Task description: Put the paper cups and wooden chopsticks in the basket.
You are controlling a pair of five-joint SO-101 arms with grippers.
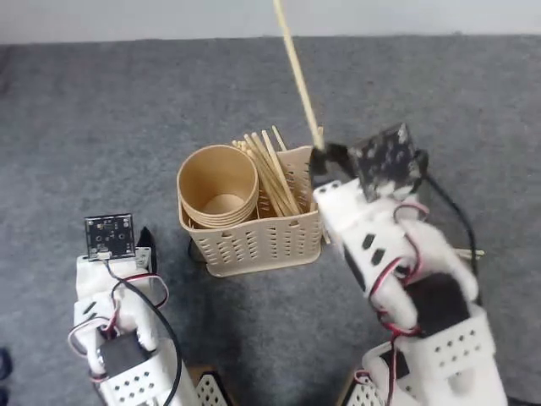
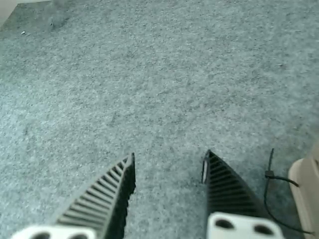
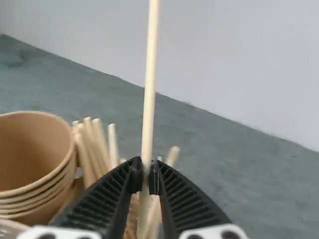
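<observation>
A grey, felt-like mat [image 1: 101, 127] runs back to a pale wall [image 1: 127, 17] at the far edge. On the left, the left gripper [image 2: 169, 155] hangs low over bare mat, its jaws parted and holding nothing. In the middle stands the basket [image 1: 254, 245] — stacked paper cups [image 1: 217, 182] in its left half, wooden chopsticks [image 1: 272, 173] leaning in its right. Over the basket's right end, the right gripper [image 3: 144, 172] is clamped on one chopstick [image 3: 150, 74] — it rises steeply above the jaws.

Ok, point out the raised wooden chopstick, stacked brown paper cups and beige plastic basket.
Raised wooden chopstick [image 1: 296, 68], high view, mid-shaft.
Stacked brown paper cups [image 1: 218, 188], high view, inside top cup.
Beige plastic basket [image 1: 254, 245], high view, front wall.
</observation>
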